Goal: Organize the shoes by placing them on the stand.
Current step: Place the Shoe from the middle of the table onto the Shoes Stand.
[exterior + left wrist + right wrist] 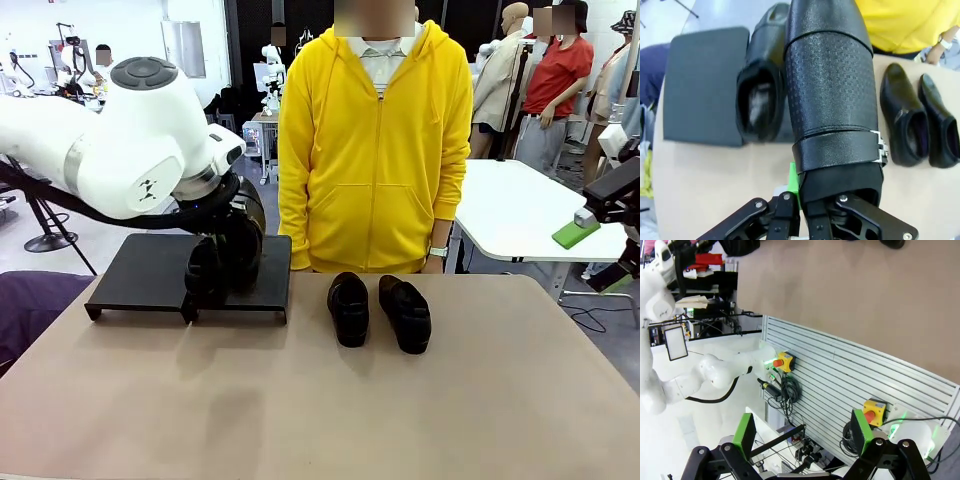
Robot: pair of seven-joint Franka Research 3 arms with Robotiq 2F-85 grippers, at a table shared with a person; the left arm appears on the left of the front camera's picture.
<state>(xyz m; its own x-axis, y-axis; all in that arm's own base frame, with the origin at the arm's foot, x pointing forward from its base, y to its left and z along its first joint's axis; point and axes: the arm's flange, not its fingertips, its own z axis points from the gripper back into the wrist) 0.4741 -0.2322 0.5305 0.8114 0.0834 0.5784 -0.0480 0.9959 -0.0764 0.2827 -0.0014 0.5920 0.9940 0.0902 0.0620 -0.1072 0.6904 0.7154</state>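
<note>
1. Left fingers [792, 187] grip one shoe [830, 100] by the heel; its length runs straight ahead, over the stand [700, 80], parallel beside a placed shoe [760, 100].
2. Right fingers [746, 432] gape empty, far from the worktop shoes [349, 308].

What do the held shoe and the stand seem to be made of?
Held shoe: likely black leather or imitation, semi-gloss, shown by embossed grain and soft sheen; small metal buckle. Stand: matte black flat panels, perhaps plastic or painted metal; unclear which.
</note>
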